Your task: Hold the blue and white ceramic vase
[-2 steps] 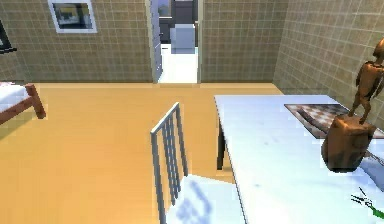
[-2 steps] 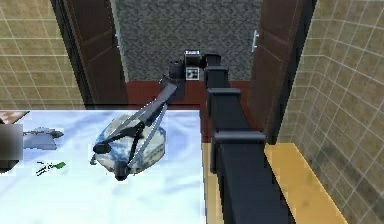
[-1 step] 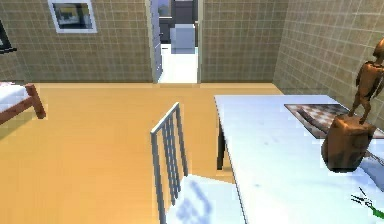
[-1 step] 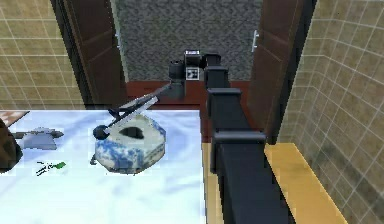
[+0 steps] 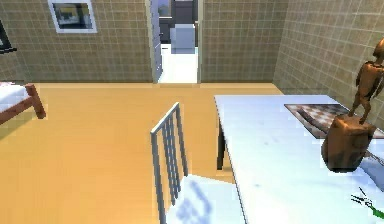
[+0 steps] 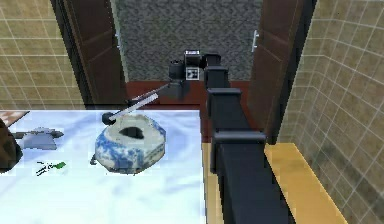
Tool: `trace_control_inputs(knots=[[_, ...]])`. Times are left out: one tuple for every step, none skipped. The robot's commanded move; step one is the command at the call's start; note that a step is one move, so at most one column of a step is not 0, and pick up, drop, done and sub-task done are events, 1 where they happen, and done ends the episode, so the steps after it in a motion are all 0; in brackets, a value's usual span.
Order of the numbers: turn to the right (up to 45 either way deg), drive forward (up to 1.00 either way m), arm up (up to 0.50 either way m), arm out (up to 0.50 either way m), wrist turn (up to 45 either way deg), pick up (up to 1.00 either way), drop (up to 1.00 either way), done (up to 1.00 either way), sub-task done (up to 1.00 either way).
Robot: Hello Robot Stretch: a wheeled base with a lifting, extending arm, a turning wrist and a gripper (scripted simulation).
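Observation:
A squat blue and white ceramic vase (image 6: 128, 146) stands on the white table (image 6: 150, 197) in the arm side view, left of the dark arm bar (image 6: 235, 150). The gripper (image 6: 113, 114) reaches left from the arm's far end. Its thin fingers (image 6: 140, 101) slant down toward the vase's upper rim. With the vase on the table right at the fingertips, I cannot tell whether the gripper holds anything or whether it touches the vase.
A grey object (image 6: 40, 137), a small green thing (image 6: 48, 168) and a brown object (image 6: 5, 145) lie on the table left of the vase. Ahead, the white table (image 5: 265, 150) carries a brown statue (image 5: 368, 85), a brown lump (image 5: 350, 142) and a dark board (image 5: 318, 115). A white chair (image 5: 180, 165) stands beside it. A doorway (image 5: 180, 50) lies beyond.

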Motion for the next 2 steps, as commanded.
trace_control_inputs(knots=[[0.0, 0.00, -0.22, 0.00, 0.0, 0.00, 0.00, 0.00, 0.00], [0.0, 0.00, 0.00, 0.00, 0.0, 1.00, 0.00, 0.00, 0.00]])
